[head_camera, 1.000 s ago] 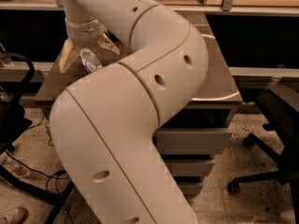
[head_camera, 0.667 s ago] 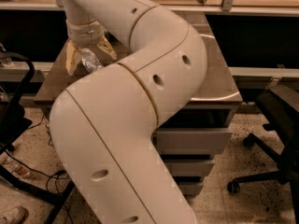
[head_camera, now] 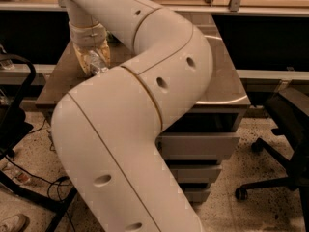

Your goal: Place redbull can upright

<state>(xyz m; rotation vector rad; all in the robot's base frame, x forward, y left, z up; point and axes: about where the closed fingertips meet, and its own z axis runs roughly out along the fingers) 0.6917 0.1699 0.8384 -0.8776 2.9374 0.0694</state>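
Note:
My gripper (head_camera: 91, 64) hangs over the left part of the grey metal table (head_camera: 222, 76), at the end of the big white arm (head_camera: 145, 110) that fills the middle of the view. Its yellowish fingers (head_camera: 81, 57) are closing around the redbull can (head_camera: 96, 63), a silvery shiny cylinder seen between them, just above the tabletop. Only part of the can shows; its lower end is hidden behind the arm, and I cannot tell whether it touches the table.
Grey drawers (head_camera: 198, 146) sit under the table. A black office chair (head_camera: 285, 129) stands at the right and a black frame (head_camera: 17, 110) at the left. Cables (head_camera: 53, 182) and a shoe (head_camera: 12, 222) lie on the speckled floor.
The fingers now sit closer together around the can. The gripper has dropped slightly toward the tabletop.

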